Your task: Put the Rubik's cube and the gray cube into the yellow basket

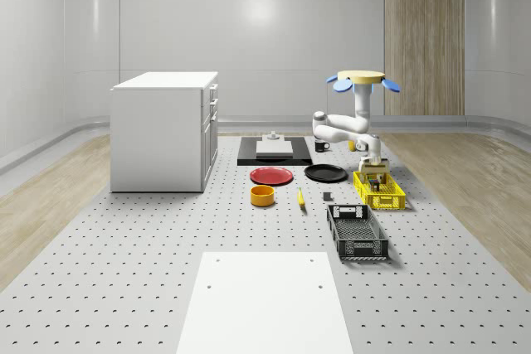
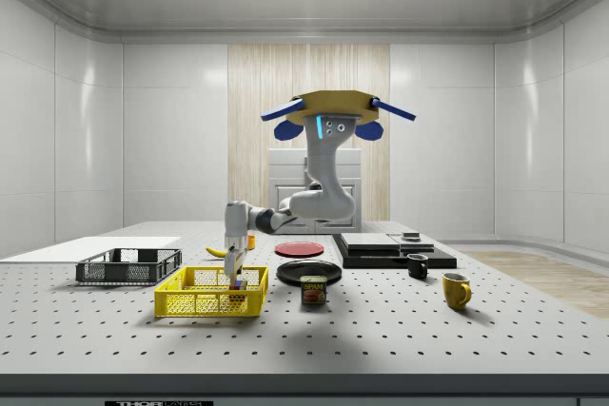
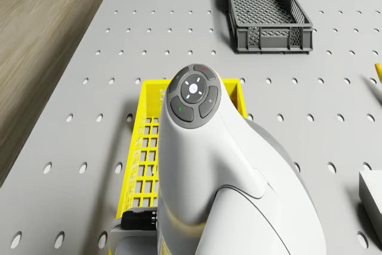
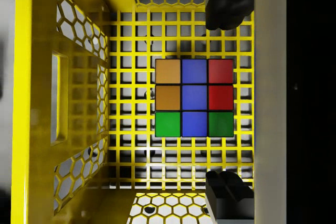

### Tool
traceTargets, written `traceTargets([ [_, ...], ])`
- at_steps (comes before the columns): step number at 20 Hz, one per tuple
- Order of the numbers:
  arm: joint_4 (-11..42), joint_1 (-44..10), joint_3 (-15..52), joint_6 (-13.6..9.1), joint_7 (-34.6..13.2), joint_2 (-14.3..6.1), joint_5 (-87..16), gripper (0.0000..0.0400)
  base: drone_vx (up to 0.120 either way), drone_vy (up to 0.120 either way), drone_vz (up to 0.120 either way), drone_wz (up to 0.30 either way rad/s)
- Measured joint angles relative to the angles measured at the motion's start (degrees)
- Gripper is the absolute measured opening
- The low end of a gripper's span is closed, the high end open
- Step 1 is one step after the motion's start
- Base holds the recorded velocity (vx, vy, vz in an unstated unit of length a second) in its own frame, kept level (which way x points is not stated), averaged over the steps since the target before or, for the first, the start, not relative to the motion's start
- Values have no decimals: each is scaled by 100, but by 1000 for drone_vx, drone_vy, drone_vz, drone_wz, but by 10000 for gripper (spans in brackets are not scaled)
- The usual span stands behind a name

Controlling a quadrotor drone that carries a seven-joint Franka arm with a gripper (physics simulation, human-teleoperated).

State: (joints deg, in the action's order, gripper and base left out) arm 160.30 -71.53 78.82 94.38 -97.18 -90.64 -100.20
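The Rubik's cube [image 4: 193, 98] lies on the mesh floor of the yellow basket [image 4: 37, 103], showing orange, blue, red and green squares. My gripper [image 4: 226, 99] reaches down inside the basket and is open, its two dark fingers standing apart from the cube on either side. The gripper [image 1: 375, 173] hangs over the far end of the basket [image 1: 380, 198], and the side view shows the gripper [image 2: 234, 278] dipping into the basket [image 2: 205, 303]. A small gray cube [image 1: 327, 197] sits on the table to the left of the basket. The drone [image 1: 362, 79] hovers above the table behind the basket.
A dark crate [image 1: 357, 233] stands in front of the basket. A banana [image 1: 300, 197], orange bowl [image 1: 262, 196], red plate [image 1: 272, 176] and black plate [image 1: 326, 173] lie to the left. A can [image 2: 314, 290] and two mugs [image 2: 456, 289] stand nearby. A white cabinet [image 1: 164, 130] is far left.
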Motion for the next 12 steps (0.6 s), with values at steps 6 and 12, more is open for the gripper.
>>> traceTargets([
  [6,54,40,349,-113,5,-10,330,399,0,-73,107,0],
  [12,66,48,466,-133,5,-31,447,400,20,-120,0,0],
])
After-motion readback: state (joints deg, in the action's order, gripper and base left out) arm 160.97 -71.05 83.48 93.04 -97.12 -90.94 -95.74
